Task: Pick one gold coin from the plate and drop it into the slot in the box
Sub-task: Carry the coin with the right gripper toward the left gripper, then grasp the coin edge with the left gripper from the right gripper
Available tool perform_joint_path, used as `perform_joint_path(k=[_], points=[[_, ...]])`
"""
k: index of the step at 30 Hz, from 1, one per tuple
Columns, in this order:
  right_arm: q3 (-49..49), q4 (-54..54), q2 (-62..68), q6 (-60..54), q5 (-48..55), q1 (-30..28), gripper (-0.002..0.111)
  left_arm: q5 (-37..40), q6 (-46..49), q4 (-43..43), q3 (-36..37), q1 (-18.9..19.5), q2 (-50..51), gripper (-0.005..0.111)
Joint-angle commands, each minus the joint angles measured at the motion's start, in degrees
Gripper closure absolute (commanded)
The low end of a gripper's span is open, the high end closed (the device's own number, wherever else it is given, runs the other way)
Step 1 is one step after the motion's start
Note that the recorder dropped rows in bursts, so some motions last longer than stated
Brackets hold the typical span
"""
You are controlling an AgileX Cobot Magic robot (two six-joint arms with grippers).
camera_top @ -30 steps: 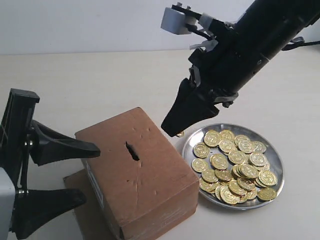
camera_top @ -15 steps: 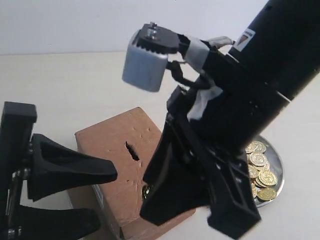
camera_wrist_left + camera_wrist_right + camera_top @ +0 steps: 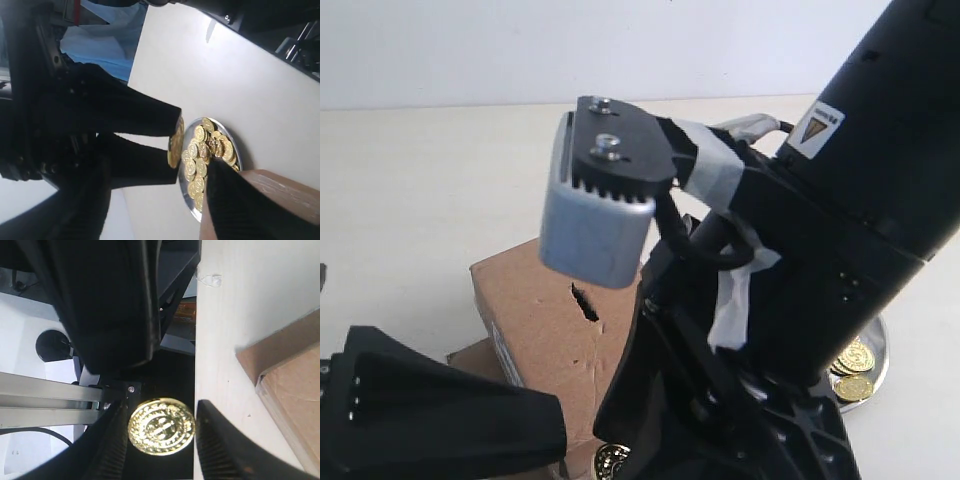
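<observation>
Nearest the exterior camera: right claw (image 3: 161, 409) pinching one gold coin (image 3: 161, 427) by its rim, jaws apart by just the coin's width, one finger on each side of the disc. The coin's flat face is turned back toward the claw's own wrist camera. In the left wrist view it shows edge-on, with its long axis running from finger to finger. The face has an embossed pattern, but no writing is legible. Left claw (image 3: 159, 175) is spread wide, holds nothing and sits close beside the right claw. Above the right claw's tips are the grey wrist camera housing (image 3: 590, 235) and white tape (image 3: 712, 172) wrapped on the arm. Farther up the arm is a yellow triangular sticker (image 3: 823, 125), its marks too small to read. The box (image 3: 535, 300) lies to one side of the right claw's tips. A white side label (image 3: 506, 355) on it is unreadable. The slot (image 3: 585, 302) is on the box top, beyond the claw tips. Its long axis runs slantwise, upper left to lower right in the exterior view, and the coin is not over it. The plate (image 3: 190, 200) lies behind the right claw on the pale table (image 3: 440, 180), with a heap of coins (image 3: 202, 150) on it.
</observation>
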Motion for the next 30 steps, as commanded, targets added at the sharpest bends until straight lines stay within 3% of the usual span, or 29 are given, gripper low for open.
perform_joint_path(k=[1, 3, 7, 15, 20, 30], points=[[0.31, 0.68, -0.38, -0.47, -0.15, 0.09, 0.077, -1.78, -0.13, 1.07, -0.37, -1.09, 2.04, 0.063], [0.31, 0.68, -0.38, -0.47, -0.15, 0.09, 0.077, -3.0, -0.13, 3.45, -0.37, -1.09, 4.32, 0.063], [0.31, 0.68, -0.38, -0.47, -0.15, 0.09, 0.077, -5.44, -0.13, 5.48, -0.37, -1.09, 6.58, 0.052], [0.31, 1.69, -0.38, -0.38, -0.15, 0.09, 0.077, -6.34, -0.13, 6.69, -2.26, -1.09, 7.63, 0.073], [0.31, 1.69, -0.38, -0.38, -0.15, 0.09, 0.077, 0.06, -0.13, 6.69, -5.56, -1.09, 8.85, 0.067], [0.31, 1.69, -0.38, -0.38, -0.15, 0.09, 0.077, -0.48, -0.13, 6.69, -5.69, -1.09, 10.88, 0.064]])
